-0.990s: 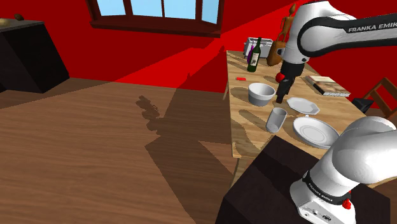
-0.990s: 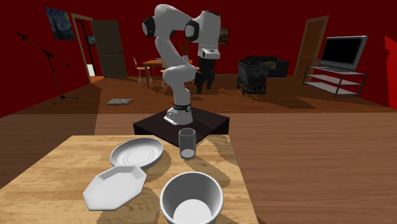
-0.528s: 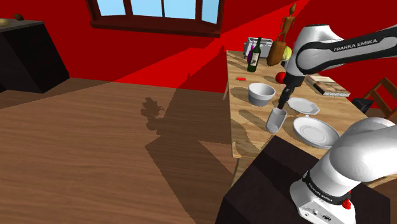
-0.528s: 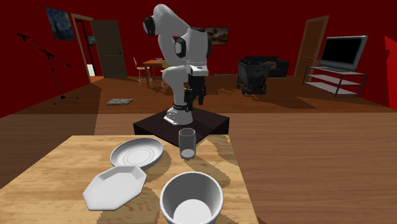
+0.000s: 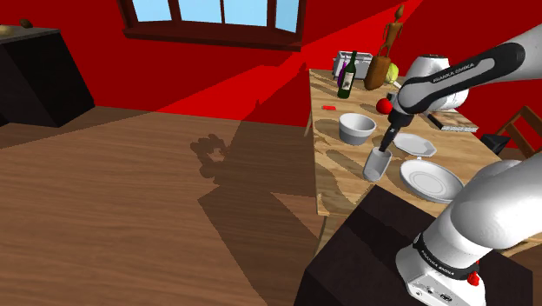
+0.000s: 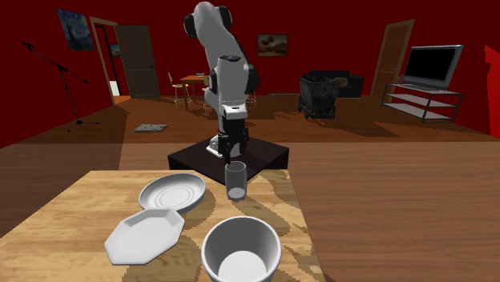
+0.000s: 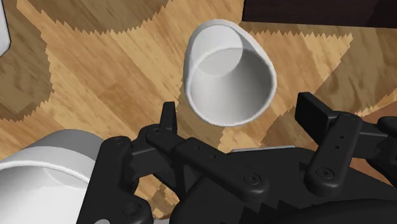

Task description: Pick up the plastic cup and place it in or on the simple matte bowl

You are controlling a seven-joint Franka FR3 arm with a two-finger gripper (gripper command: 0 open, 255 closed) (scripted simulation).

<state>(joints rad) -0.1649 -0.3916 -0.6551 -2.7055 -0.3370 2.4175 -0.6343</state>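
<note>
The gripper (image 7: 240,108) is being held wide open right over the cup (image 7: 229,79), with the fingers (image 7: 168,118) standing apart on either side of the rim. Nothing is being gripped: one finger is being shown just beside the rim, the other apart from it. In the shoulder view the gripper (image 5: 388,144) is being seen just above the cup (image 5: 378,163), which is standing upright on the table (image 5: 343,178) near its edge, between the bowl (image 5: 357,128) and the round plate (image 5: 430,181). The cup is being judged light, thin-walled and smooth, so it is likely to slip or tip if nudged. A hold is best being taken across the upper wall, on opposite sides, with a modest squeeze. "FRANKA EMIKA" is being read on the arm (image 5: 452,71); the label on the bottle (image 5: 346,80) is too small to be read.
</note>
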